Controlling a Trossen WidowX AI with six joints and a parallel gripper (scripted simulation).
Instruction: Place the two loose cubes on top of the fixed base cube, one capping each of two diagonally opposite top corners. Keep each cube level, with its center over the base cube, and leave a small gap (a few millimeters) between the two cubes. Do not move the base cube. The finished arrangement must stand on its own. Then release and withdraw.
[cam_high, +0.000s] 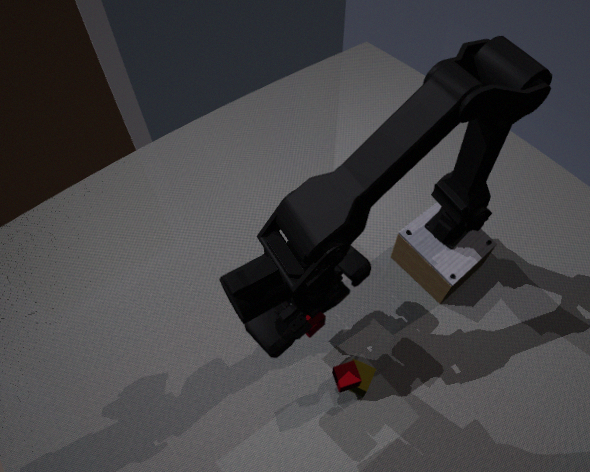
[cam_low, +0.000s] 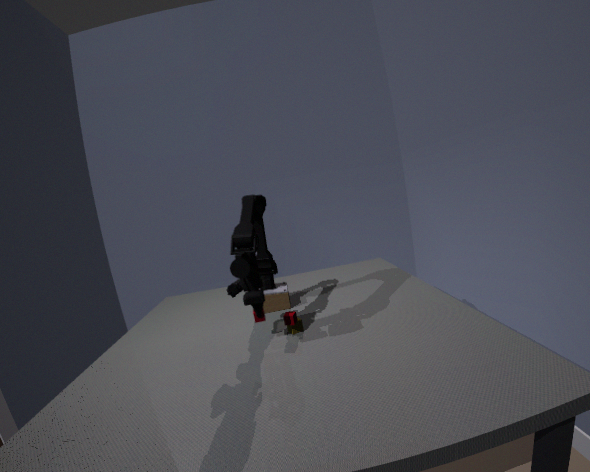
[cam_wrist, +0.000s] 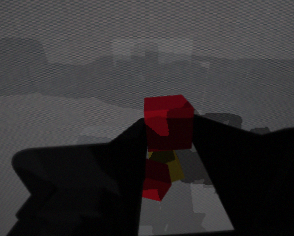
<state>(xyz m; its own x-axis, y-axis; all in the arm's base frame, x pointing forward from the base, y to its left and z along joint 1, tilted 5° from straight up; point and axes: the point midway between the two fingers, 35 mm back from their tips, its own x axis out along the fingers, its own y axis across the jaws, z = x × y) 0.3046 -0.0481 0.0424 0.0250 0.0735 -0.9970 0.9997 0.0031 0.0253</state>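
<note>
The yellow base cube (cam_high: 367, 371) (cam_low: 299, 326) (cam_wrist: 176, 167) stands on the table, partly hidden by a red cube (cam_high: 346, 376) (cam_low: 290, 318) (cam_wrist: 157, 180) that sits on one side of its top. Which corner it caps is hard to tell. My gripper (cam_high: 311, 324) (cam_low: 258, 314) (cam_wrist: 166, 121) is shut on the other red cube (cam_high: 316, 325) (cam_low: 259, 317) (cam_wrist: 169, 135). It holds that cube above the table, to the left of the base cube in the top and exterior views. The held cube looks roughly level in the wrist view. The fingers partly hide it in the top and exterior views.
The arm is mounted on a wooden box (cam_high: 422, 267) (cam_low: 276, 301) with a pale top, behind the cubes. The arm reaches forward over the grey table (cam_high: 200, 200) (cam_low: 425, 360). Broad shadows of the arm fall around the cubes.
</note>
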